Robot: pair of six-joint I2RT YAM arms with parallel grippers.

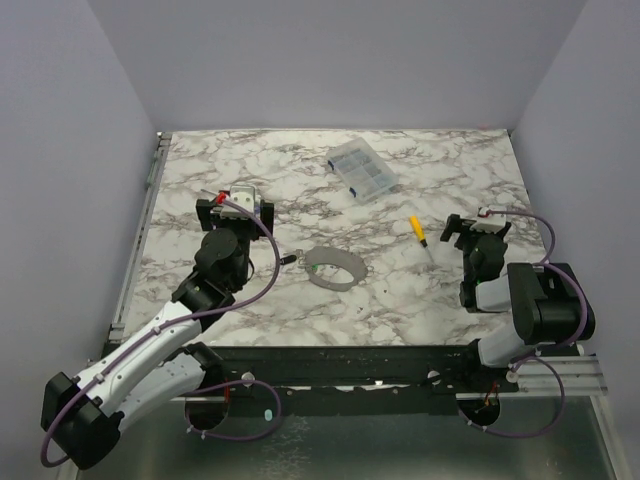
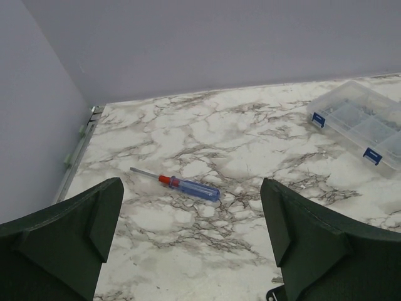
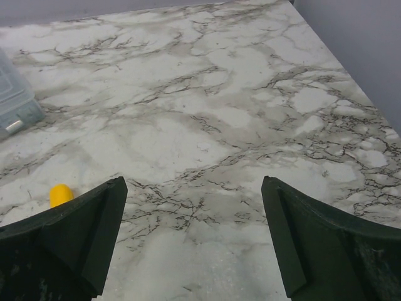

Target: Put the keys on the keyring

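A few small metal pieces, the keys (image 1: 292, 258), lie on the marble table just left of a grey strap loop (image 1: 336, 268). I cannot make out a keyring. My left gripper (image 1: 235, 203) hangs open above the table, behind and to the left of the keys, with nothing between its fingers (image 2: 94, 219). In the left wrist view a silvery tip (image 2: 276, 279) peeks out beside the right finger. My right gripper (image 1: 477, 224) stands open over bare marble at the right, also with nothing in it (image 3: 193, 182).
A blue-handled screwdriver (image 2: 188, 186) with a red collar lies just ahead of the left gripper. A yellow-handled screwdriver (image 1: 418, 232) lies left of the right gripper. A clear compartment box (image 1: 362, 170) sits at the back. Walls close off the table's far and side edges.
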